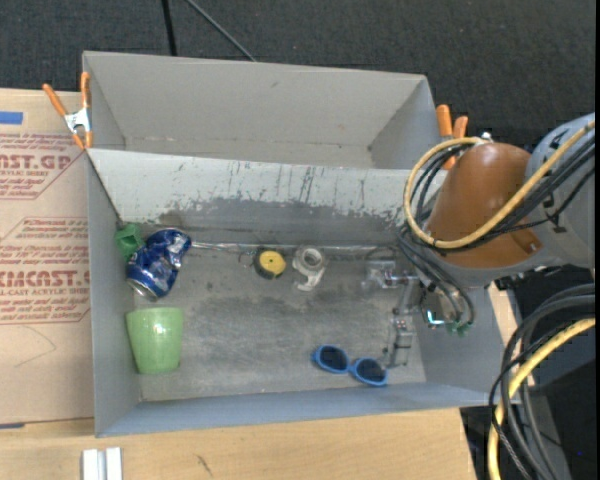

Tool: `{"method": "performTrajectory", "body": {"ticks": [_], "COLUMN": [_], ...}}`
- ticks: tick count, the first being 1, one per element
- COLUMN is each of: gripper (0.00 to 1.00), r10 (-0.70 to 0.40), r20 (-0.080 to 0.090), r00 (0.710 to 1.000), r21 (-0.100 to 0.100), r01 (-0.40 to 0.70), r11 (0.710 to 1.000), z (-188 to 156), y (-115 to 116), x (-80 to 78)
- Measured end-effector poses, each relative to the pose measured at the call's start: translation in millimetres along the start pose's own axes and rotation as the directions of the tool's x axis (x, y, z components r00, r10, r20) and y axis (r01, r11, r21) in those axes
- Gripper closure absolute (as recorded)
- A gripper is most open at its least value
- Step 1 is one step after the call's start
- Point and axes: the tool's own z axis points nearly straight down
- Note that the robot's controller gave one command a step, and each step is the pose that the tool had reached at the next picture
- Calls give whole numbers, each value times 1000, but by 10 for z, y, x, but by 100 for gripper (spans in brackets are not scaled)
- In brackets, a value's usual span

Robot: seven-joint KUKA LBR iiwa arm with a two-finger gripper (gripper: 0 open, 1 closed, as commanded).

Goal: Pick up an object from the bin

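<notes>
The grey bin [260,108] is entered over its right edge by the arm [485,203]. A green cup [155,340] stands in the front left corner with a crushed blue can [158,261] behind it. Blue sunglasses [350,363] lie near the front right corner, with the fingers [400,340] just beside their right end; whether they are spread or closed cannot be determined. A clear ring [308,263] and a yellow disc [271,262] lie side by side near the rear wall.
</notes>
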Motion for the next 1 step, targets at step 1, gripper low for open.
{"method": "performTrajectory", "body": {"ticks": [1], "gripper": [0], "r10": [-263], "r20": [26], "r00": [965], "r21": [6], "r01": [262], "r11": [965], "z": [697], "y": [272], "x": [177]}}
